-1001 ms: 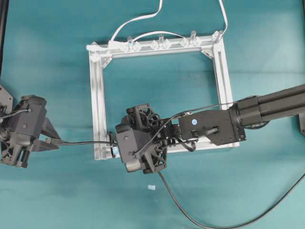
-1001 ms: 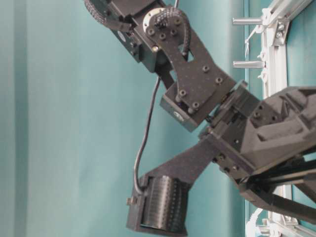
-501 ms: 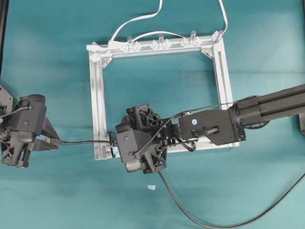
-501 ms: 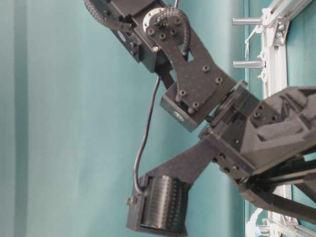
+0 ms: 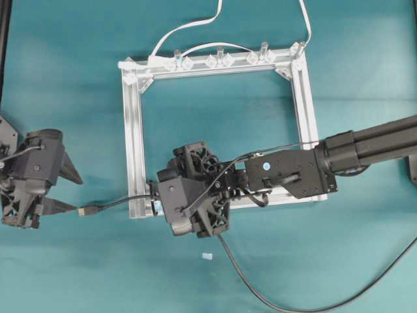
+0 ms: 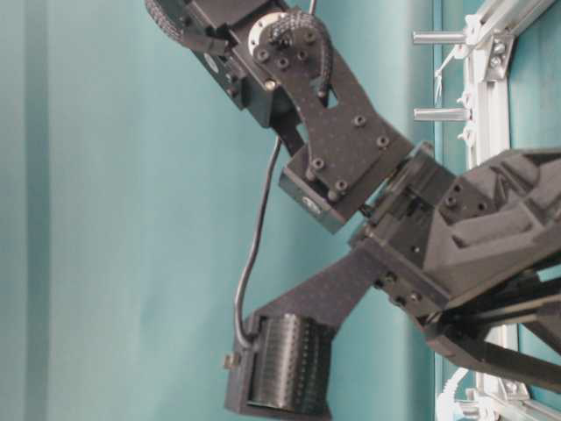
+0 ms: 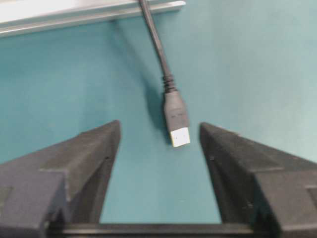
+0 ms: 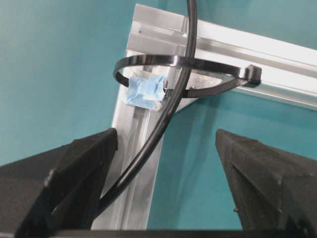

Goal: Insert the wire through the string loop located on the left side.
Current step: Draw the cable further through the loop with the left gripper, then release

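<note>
The wire runs through the string loop on the frame — both grippers, left and right, spread wide, gripping nothing.

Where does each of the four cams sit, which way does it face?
Overhead: above the table, facing down at the aluminium frame; both arms show.
Table-level: low, sideways-rotated; arm links close up.
Left wrist: on left end effector, facing the wire plug lying between open fingers.
Right wrist: on right end effector, facing the string loop with wire threaded.
Shared: wire, frame.
</note>
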You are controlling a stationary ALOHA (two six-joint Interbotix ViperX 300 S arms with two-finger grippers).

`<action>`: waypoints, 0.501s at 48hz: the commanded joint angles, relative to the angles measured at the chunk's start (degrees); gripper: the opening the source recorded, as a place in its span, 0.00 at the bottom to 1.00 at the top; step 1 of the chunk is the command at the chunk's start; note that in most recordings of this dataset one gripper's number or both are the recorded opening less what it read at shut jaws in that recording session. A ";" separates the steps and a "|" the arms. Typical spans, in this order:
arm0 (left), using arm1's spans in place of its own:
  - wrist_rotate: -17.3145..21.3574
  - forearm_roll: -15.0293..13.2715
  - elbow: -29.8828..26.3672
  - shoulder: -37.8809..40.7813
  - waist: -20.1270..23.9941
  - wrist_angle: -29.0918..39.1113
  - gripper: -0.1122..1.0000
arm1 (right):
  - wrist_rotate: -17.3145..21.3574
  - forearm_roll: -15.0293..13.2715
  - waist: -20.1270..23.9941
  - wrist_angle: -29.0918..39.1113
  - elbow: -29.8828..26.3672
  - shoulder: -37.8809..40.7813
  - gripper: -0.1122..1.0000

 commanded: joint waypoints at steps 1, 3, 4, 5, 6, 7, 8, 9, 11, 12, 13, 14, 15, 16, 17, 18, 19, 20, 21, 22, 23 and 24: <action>-0.26 0.18 -0.97 0.09 -0.26 -0.18 0.69 | -0.09 -0.18 0.26 -0.18 -0.44 -2.81 0.91; -0.26 0.18 -0.97 0.00 -0.18 -0.18 0.69 | -0.09 -0.26 0.26 -0.26 -0.44 -2.90 0.91; -0.26 0.18 -1.05 0.00 -0.18 -0.18 0.69 | -0.09 -0.26 0.26 -0.18 -0.44 -2.90 0.91; -0.26 0.18 -1.05 0.00 -0.18 -0.18 0.69 | -0.09 -0.18 0.35 -0.26 -0.53 -2.99 0.91; -0.26 0.26 -1.05 0.00 -0.18 -0.18 0.69 | -0.09 -0.18 0.26 -0.26 -0.53 -3.08 0.91; -0.26 0.26 -1.14 -0.18 -0.18 -0.09 0.69 | -0.09 -0.26 0.26 -0.18 -0.44 -3.25 0.91; -0.26 0.26 -1.14 -0.26 -0.18 -0.18 0.69 | -0.09 -0.26 0.26 -0.26 -0.53 -3.34 0.91; -0.18 0.26 -1.23 -0.35 -0.18 -0.18 0.69 | -0.09 -0.26 0.26 -0.18 -0.53 -3.52 0.91; -0.18 0.44 -1.32 -0.70 -0.18 -0.09 0.69 | -0.09 -0.26 0.26 -0.18 -0.53 -3.96 0.91; -0.18 0.44 -1.41 -0.97 -0.09 -0.09 0.69 | -0.09 -0.26 0.26 -0.18 -0.62 -4.22 0.91; 0.00 0.44 -1.49 -1.23 0.00 0.09 0.69 | -0.09 -0.18 0.26 -0.26 -0.62 -4.48 0.91; 0.00 0.44 -1.58 -1.49 0.00 0.18 0.69 | -0.09 -0.26 0.26 -0.26 -0.62 -4.75 0.91; 0.00 0.53 -1.58 -1.67 0.00 0.44 0.69 | -0.09 -0.26 0.26 -0.26 -0.62 -5.01 0.91; 0.00 0.53 -1.67 -1.93 0.09 0.70 0.69 | -0.09 -0.26 0.26 -0.18 -0.62 -5.36 0.91; 0.00 0.53 -1.76 -2.20 0.18 1.05 0.69 | -0.09 -0.18 0.18 -0.18 -0.62 -5.54 0.91; 0.09 0.53 -1.76 -2.55 0.18 1.41 0.69 | -0.09 -0.26 0.18 -0.18 -0.62 -5.98 0.91; 0.09 0.53 -1.76 -2.81 0.26 1.76 0.69 | -0.09 -0.18 0.09 -0.18 -0.62 -6.33 0.91; 0.09 0.53 -1.67 -3.16 0.26 2.11 0.69 | -0.09 -0.26 0.09 -0.26 -0.62 -6.59 0.91; 0.09 0.53 -1.76 -3.52 0.35 2.55 0.69 | -0.09 -0.26 0.09 -0.18 -0.62 -6.86 0.91; 0.09 0.53 -1.76 -3.96 0.44 3.08 0.69 | -0.09 -0.26 0.00 -0.18 -0.62 -7.21 0.91; 0.09 0.53 -1.67 -4.39 0.53 3.52 0.69 | -0.09 -0.26 -0.09 -0.18 -0.62 -7.47 0.91; 0.09 0.53 -1.67 -4.92 0.70 3.96 0.69 | -0.09 -0.26 -0.09 -0.18 -0.62 -7.82 0.91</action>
